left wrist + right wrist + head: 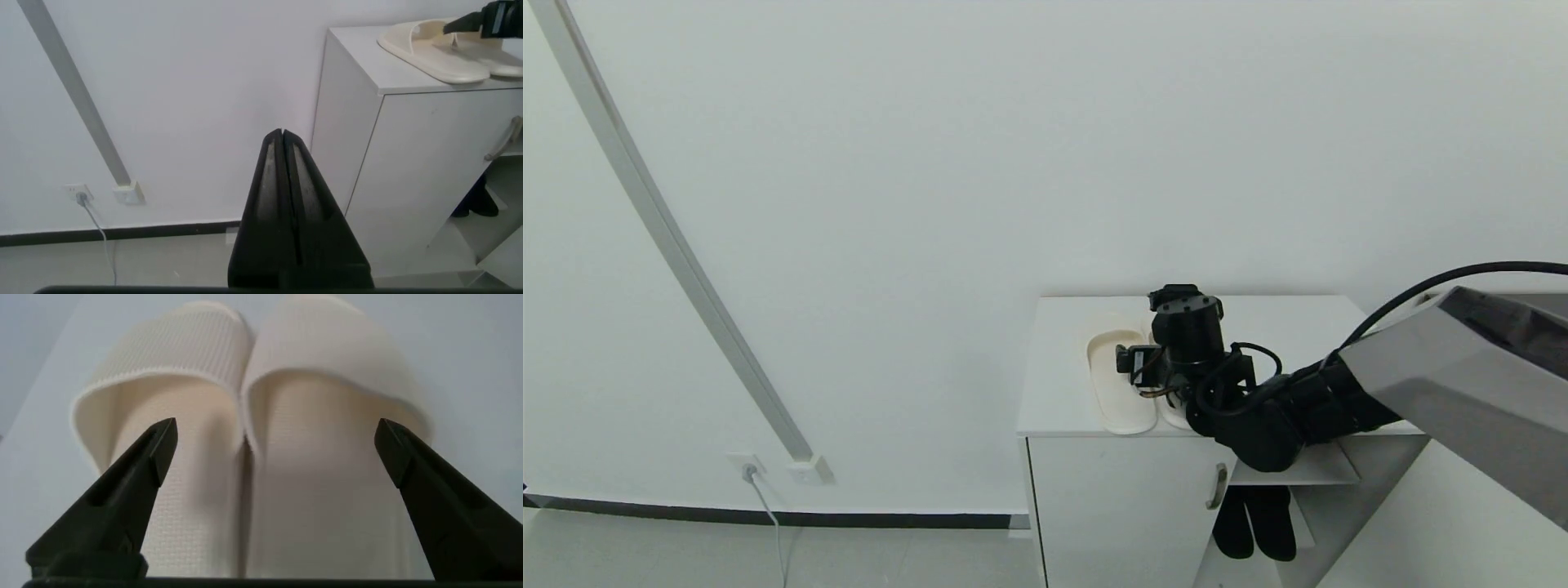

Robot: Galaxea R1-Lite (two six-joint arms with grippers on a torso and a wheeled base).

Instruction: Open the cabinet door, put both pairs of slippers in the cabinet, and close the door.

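- while the right gripper [278, 437] hangs over the cream slippers [1121, 388], its fingers stand wide apart and hold nothing. one finger sits toward each outer edge of the pair. can't tell if the tips touch the fabric.
- cream slippers lie side by side, touching, on top of the cabinet [1062, 408], lower centre of the head frame, near the front edge.
- key relation: the pair's long axis runs front to back on the cabinet top (up-down in the head frame). the gripper's opening lies across that axis, so the pair sits right under it, between the fingers.
- judgement: next move is a short drop and a squeeze across both slippers.
- right arm comes in from the right edge of the head frame and is much the nearer one.
- left gripper [282, 188] is off to the side of the cabinet, a little above its top, well apart from the slippers. its fingers are pressed together with nothing between them.
- black slippers [1254, 523] are already inside the cabinet, under a shelf [1307, 472]; that side is open.
- the other cabinet door [1127, 506] is closed.
- judgement: roughly halfway. cream pair still has to go in, then the door has to close.
- risk: the squeeze catches one slipper and drops the other.
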